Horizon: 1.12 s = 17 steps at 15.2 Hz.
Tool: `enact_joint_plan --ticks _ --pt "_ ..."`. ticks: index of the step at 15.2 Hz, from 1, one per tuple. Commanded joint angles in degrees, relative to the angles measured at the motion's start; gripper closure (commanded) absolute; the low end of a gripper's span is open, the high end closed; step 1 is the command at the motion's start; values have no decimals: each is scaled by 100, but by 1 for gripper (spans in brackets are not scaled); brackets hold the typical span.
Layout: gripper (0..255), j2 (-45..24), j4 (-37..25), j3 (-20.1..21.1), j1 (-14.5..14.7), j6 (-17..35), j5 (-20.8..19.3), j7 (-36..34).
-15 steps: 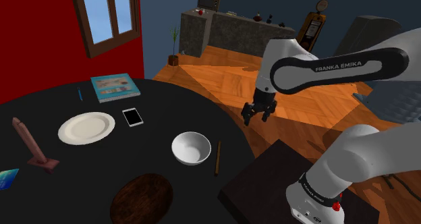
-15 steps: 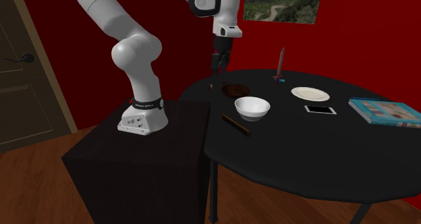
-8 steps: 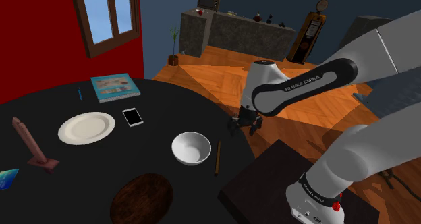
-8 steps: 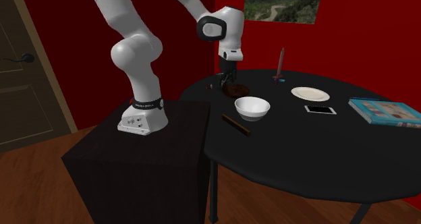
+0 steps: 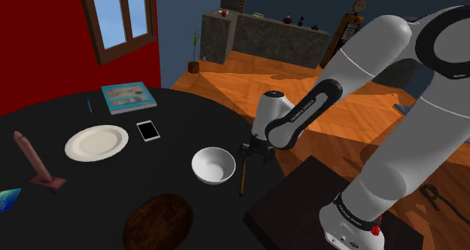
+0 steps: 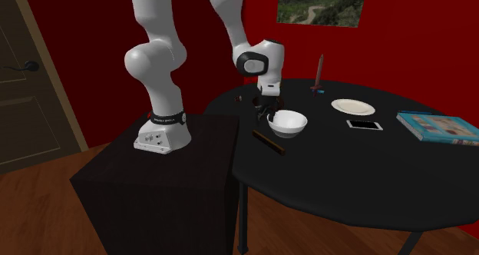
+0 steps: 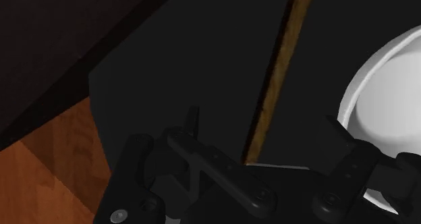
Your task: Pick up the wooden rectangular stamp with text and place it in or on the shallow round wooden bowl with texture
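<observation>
Down from a second ago, the arm (image 5: 301, 113) holds open jaws over the long wooden stamp (image 5: 242, 175) at the stand-side edge of the bench (image 5: 188, 120), nothing grasped yet, the dark wooden bowl (image 5: 158, 222) unfilled.

The stamp (image 7: 278, 67) looks like rough brown wood. The white bowl (image 5: 213, 166) is smooth and glossy; the surface (image 5: 90, 203) is matt black.

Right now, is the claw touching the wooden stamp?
Apart. Wrist view: the claw is open, its fingers straddling the stamp, black table showing either side of it.
</observation>
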<state>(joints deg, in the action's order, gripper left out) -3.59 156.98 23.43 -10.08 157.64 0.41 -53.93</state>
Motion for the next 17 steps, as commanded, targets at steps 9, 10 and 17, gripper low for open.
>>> enact_joint_plan --ticks 9,10,17 --pt "0 -1943 -712 -1194 932 1258 -1650 -2101" --pt "0 -2043 -743 -1272 1002 1331 -1697 -2141" --pt "0 -2301 -829 -1465 1179 1517 -1793 -2225"
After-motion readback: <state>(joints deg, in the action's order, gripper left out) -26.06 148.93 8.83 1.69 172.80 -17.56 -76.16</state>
